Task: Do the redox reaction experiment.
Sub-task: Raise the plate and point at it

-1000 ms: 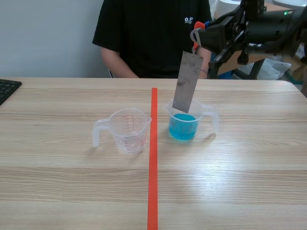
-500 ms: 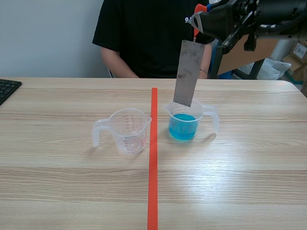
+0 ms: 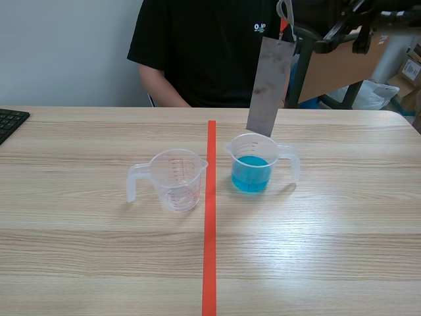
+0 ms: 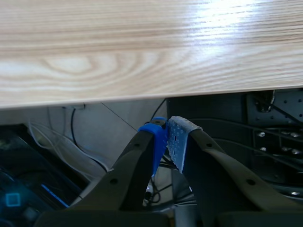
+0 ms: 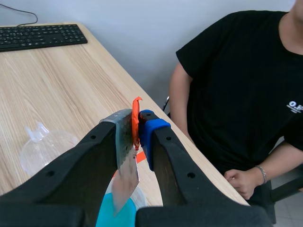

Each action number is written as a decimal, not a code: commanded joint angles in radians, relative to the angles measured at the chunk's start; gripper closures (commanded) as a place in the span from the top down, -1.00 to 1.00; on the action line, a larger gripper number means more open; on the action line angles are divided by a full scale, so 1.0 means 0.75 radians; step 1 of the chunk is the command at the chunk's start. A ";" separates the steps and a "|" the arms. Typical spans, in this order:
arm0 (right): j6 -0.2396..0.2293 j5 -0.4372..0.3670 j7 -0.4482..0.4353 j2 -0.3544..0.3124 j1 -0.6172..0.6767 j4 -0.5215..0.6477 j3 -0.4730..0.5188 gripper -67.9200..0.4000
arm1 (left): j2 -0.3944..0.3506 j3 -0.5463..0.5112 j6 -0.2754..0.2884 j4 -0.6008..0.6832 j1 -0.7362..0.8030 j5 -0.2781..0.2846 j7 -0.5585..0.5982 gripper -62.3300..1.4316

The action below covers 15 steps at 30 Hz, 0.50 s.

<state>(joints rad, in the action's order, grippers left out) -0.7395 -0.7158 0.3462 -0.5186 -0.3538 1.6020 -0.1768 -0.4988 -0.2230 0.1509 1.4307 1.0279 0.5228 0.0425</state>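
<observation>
Scene view, entry: your right claw [image 5: 137, 124], clamped on the grey metal strip [image 3: 268, 85], has raised it out of the blue-liquid cup [image 3: 252, 172] below, so the dip is likely done; left claw [image 4: 166, 142] closed on nothing.

We see the right gripper [image 5: 133, 124] made of two thick black fingers [image 5: 175, 165], each with small round holes, one tipped by a blue pad [image 5: 149, 130]. The left gripper [image 4: 168, 135] matches, its dotted pads [image 4: 176, 142] blue and pale grey.
</observation>
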 commanded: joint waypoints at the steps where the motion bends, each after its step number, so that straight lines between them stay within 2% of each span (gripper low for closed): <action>1: -0.008 -0.020 -0.019 -0.014 -0.030 0.027 0.013 -0.94 | -0.072 -0.003 0.007 0.015 0.010 0.030 0.028 -0.80; 3: -0.008 -0.020 -0.015 -0.014 -0.030 0.027 0.014 -0.94 | -0.153 -0.003 0.041 0.021 0.010 0.058 0.028 -0.80; 10: -0.008 -0.021 -0.015 -0.014 -0.030 0.027 0.014 -0.94 | -0.441 -0.003 0.230 0.022 -0.036 0.074 0.108 -0.80; 15: -0.008 -0.024 -0.015 -0.014 -0.030 0.027 0.014 -0.94 | -0.563 0.006 0.323 0.023 -0.216 0.082 0.109 -0.80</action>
<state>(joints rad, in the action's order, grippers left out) -0.7399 -0.7158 0.3496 -0.5182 -0.3538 1.6020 -0.1730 -0.9253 -0.2226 0.3813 1.4311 0.9028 0.5735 0.1097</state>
